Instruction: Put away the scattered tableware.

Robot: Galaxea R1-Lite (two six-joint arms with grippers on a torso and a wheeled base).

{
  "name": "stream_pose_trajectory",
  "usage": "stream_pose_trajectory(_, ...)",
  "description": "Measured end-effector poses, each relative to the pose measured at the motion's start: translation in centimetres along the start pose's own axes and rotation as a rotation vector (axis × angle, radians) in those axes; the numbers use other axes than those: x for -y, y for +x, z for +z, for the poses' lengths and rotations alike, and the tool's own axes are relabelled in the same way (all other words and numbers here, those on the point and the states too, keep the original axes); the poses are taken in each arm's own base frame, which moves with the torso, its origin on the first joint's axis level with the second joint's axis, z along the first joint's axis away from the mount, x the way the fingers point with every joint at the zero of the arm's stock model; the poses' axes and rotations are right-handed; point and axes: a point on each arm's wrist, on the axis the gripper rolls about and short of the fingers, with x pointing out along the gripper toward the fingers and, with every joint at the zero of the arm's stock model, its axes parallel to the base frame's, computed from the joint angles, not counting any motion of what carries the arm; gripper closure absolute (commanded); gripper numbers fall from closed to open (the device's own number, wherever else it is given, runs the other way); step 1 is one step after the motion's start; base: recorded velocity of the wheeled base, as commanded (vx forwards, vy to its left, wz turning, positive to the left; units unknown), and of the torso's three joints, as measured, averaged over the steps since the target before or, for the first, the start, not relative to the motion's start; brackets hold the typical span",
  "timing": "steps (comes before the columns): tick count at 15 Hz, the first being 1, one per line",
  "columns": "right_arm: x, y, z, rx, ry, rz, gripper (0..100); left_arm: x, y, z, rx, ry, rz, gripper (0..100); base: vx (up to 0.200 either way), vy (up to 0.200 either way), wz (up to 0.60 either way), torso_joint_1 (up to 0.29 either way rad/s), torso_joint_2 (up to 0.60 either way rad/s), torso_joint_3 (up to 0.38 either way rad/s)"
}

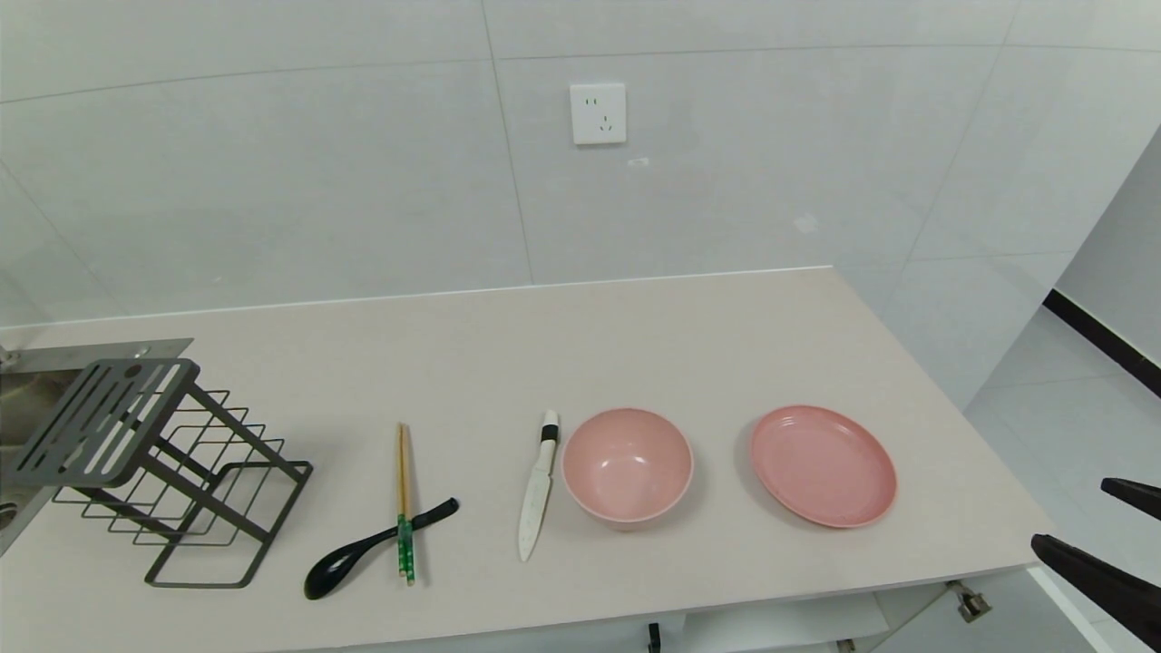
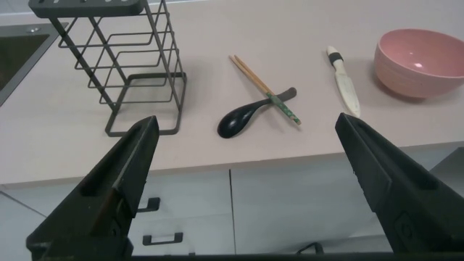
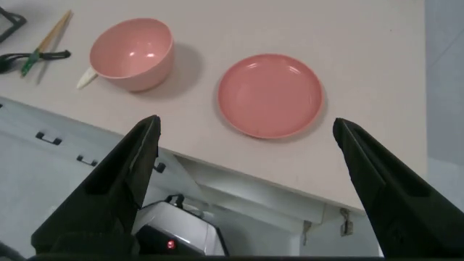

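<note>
Opening stage of the tidying task; nothing is yet taken up. Both the left jaws and the right jaws stand wide apart and empty, held off the front edge of the worktop, apart from every item. Ahead of the left jaws, in line with their gap, lies the black spoon with the chopsticks crossed over its handle; the wire rack stands ahead and to the robot's left of them, the white knife ahead and to the right. Ahead of the right jaws, in line with their gap, lies the pink plate; the pink bowl sits upright farther to the left, with the knife just beside it. The next move probably calls for one pair of jaws to advance over the edge and descend on an item; the flat plate would need a pinch at its rim, and the crossed chopsticks and spoon careful separation. The worktop is pale and matt, with a sink beyond the rack, a tiled wall carrying a socket behind, and drawer fronts below.
</note>
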Motion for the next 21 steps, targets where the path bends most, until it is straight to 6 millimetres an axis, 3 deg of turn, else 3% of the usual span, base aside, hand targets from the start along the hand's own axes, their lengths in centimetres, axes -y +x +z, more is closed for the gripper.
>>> stream_pose_trajectory(2,0.4,1.1,-0.6,0.039,-0.039,-0.004,0,0.0,0.0,0.0,0.0,0.0,0.0,0,0.0,0.0,0.0,0.0,0.0,0.0)
stream_pose_trajectory(6,1.0,3.1,-2.1,-0.041,-0.023,0.004,0,0.0,0.0,0.0,0.0,0.0,0.0,0,0.0,0.0,0.0,0.0,0.0,0.0)
stream_pose_trajectory(21,2.0,7.5,-4.0,-0.132,-0.011,0.044,0,0.0,0.0,0.0,0.0,-0.003,0.0,0,0.0,0.0,0.0,0.0,0.0,0.0)
